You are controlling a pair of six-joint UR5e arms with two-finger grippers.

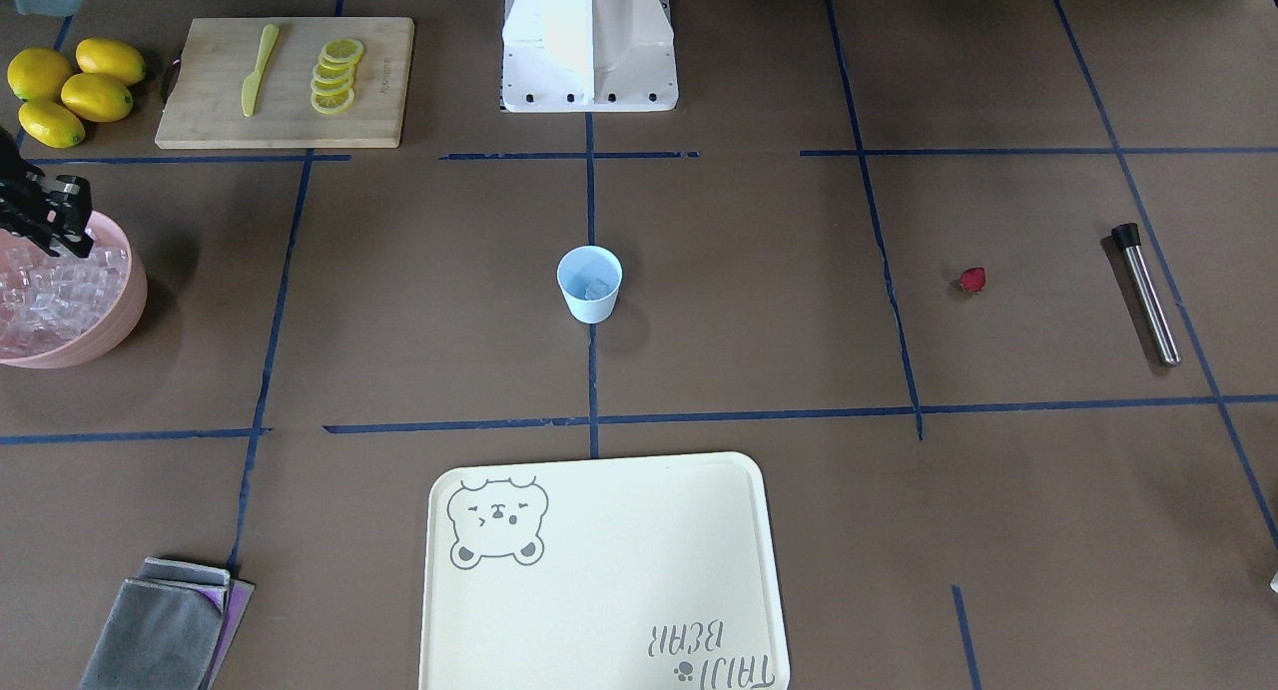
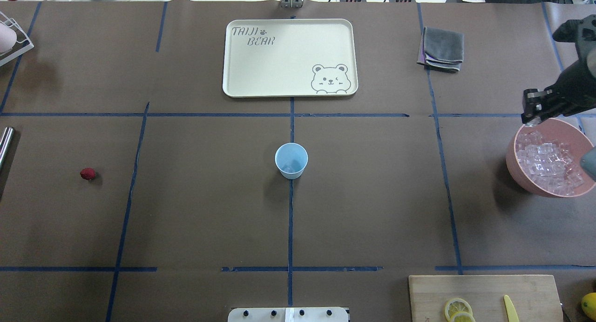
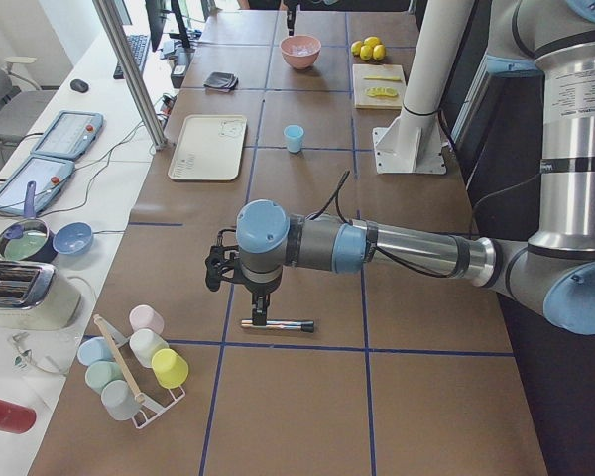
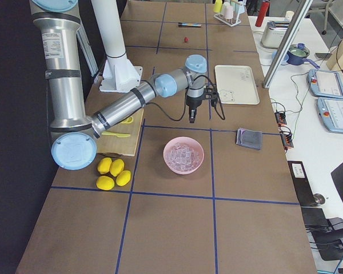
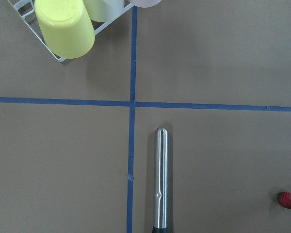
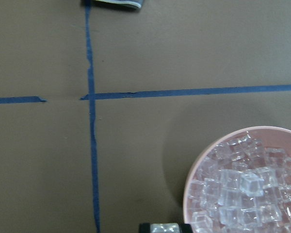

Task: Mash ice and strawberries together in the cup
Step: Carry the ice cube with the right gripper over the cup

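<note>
Hovering over bowl (image 1: pixel 135 306) rim, right hand (image 1: pixel 62 239) partly cropped, grip unclear.

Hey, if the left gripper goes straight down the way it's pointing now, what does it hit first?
Most likely the steel muddler lying flat on the table, right under the left gripper. Depth in the side view leaves the exact alignment slightly uncertain.

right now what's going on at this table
The right gripper hovers at the rim of the pink bowl of ice; whether it grips a cube is unclear. The blue cup in the middle holds some ice. The strawberry lies on the table, not yet in the cup. The left gripper hangs over the metal muddler, which lies flat.
</note>
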